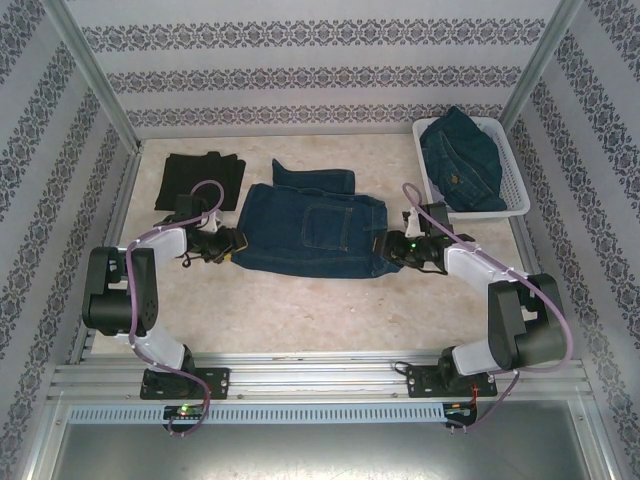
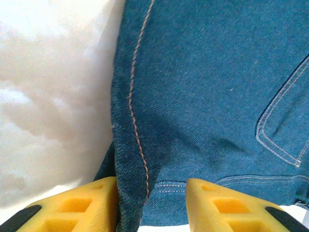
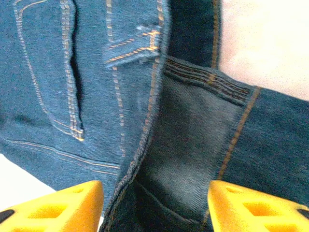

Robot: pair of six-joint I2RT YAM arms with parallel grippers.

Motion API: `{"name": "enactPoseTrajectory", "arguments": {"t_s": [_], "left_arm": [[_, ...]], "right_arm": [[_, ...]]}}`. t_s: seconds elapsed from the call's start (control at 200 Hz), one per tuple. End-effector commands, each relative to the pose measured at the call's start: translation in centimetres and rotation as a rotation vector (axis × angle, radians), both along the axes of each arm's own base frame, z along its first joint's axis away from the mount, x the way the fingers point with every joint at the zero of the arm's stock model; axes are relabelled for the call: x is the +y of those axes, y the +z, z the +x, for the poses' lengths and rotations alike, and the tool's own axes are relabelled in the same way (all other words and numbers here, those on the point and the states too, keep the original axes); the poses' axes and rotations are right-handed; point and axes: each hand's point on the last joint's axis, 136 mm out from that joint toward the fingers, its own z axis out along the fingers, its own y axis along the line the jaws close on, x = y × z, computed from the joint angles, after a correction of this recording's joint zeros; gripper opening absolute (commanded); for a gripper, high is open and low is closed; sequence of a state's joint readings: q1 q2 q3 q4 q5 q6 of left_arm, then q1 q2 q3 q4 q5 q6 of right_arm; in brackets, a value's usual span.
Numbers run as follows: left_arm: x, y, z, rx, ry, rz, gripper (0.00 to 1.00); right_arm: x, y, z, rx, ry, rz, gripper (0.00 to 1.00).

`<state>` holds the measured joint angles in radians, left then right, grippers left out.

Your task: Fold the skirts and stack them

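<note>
A dark blue denim skirt [image 1: 310, 232] lies spread flat mid-table, back pocket up, with a flap folded out at its far edge. My left gripper [image 1: 235, 243] is at its left edge. In the left wrist view that gripper [image 2: 150, 193] is open, and the skirt's seamed edge [image 2: 140, 145] lies loose between the yellow fingers [image 2: 82, 205]. My right gripper [image 1: 385, 248] is at the skirt's right edge. The right wrist view shows it [image 3: 155, 203] open wide over the denim [image 3: 193, 125]. A folded black skirt [image 1: 200, 178] rests at the back left. Another denim skirt [image 1: 458, 160] is bunched in the basket.
The white lattice basket [image 1: 515, 180] stands at the back right, close to the right arm. Patterned walls enclose the table on three sides. Bare tabletop [image 1: 300, 310] stretches between the spread skirt and the arm bases.
</note>
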<state>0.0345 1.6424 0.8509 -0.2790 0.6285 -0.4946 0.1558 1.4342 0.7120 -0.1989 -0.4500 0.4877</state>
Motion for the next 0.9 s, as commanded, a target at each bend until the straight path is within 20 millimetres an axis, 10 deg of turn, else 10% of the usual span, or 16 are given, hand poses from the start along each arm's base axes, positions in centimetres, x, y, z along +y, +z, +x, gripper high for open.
{"name": "enactPoseTrajectory", "arguments": {"t_s": [0.0,0.894], "left_arm": [[0.2,0.5,0.0,-0.042,-0.004,-0.001,0.38],[0.1,0.7,-0.4,-0.063,-0.05,0.021,0.34]], "right_arm": [[0.2,-0.9,-1.4,0.035,0.052,-0.004,0.51],[2.1,1.0,-1.2,-0.039,0.198,0.051,0.09]]}}
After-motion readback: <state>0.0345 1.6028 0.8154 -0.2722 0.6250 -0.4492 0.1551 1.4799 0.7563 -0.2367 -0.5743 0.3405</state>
